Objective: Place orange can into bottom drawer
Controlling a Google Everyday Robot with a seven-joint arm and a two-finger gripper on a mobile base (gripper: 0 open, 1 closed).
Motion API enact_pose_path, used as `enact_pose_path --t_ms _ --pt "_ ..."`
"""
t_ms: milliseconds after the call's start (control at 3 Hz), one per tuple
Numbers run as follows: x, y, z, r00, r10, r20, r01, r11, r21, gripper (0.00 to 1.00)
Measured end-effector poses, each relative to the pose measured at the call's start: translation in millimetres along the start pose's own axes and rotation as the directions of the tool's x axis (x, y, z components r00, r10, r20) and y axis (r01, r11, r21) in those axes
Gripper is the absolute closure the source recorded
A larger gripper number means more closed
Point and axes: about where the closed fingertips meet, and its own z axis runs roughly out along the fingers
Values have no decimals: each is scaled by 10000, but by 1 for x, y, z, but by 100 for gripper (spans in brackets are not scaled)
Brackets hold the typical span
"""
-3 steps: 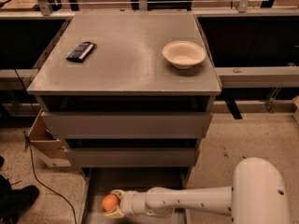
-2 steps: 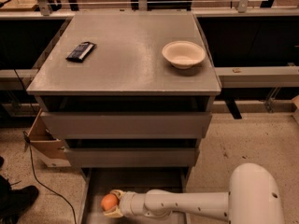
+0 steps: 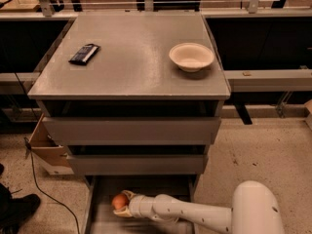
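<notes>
The orange can (image 3: 119, 201) is a small round orange ball. It is held in my gripper (image 3: 122, 204) at the left side of the open bottom drawer (image 3: 146, 184), just above its grey floor. My white arm reaches in from the lower right over the drawer. The gripper is shut on the orange can. The drawer's front part is cut off by the frame's lower edge.
The grey cabinet top (image 3: 131, 57) carries a flat black packet (image 3: 84, 53) at the left and a white bowl (image 3: 191, 57) at the right. The two upper drawers (image 3: 131, 130) are closed. A cardboard box (image 3: 46, 150) and a cable lie on the floor at left.
The arm has shifted slightly; the orange can stays in the gripper at the left of the bottom drawer.
</notes>
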Motion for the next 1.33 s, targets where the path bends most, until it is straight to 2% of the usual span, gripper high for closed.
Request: enact_pose_path --t_ms 333,667,1000,1333 --pt "23 -5 7 9997 162 -190 -161 9999 43 100" --pt "42 -8 9 9988 291 -405 -286 9995 140 81" --pt "62 -9 15 9944 340 -1002 -331 9994 105 50" --pt "74 -8 18 9904 391 -1327 -390 9992 39 27"
